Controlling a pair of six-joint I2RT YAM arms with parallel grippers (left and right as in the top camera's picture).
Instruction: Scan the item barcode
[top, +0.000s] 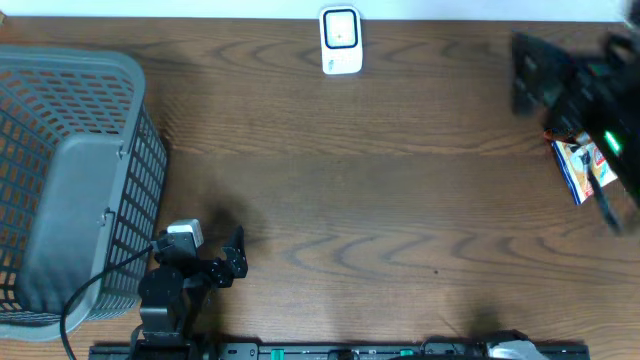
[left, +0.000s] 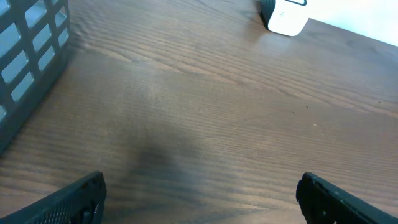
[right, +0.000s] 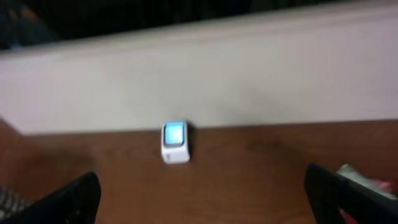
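Find the item, a blue and orange packet (top: 580, 166), lying flat at the far right of the wood-grain surface (top: 400, 200), partly under the blurred dark right arm. Cannot tell from overhead whether arm and packet touch. Catch the same packet in the right wrist view at the lower right corner, just beside one finger and outside the jaws.

See the right gripper (right: 202, 196) with jaws set wide apart and only bare wood between them. Note beyond them the white scanner (right: 175, 143), upright with its pale blue window lit, close to the light wall at the back of the surface.

From overhead, place that scanner at the back edge, near the middle, well apart from the packet.

Look to the near left corner for the left gripper (top: 232, 262), low over the surface just beside the grey mesh basket (top: 70, 62). In its own wrist view, find the jaws spread wide, one dark fingertip (left: 78, 199) in each lower corner, with only wood grain between them. Spot the basket's grid wall at the upper left of that view and the scanner's base at the top right.
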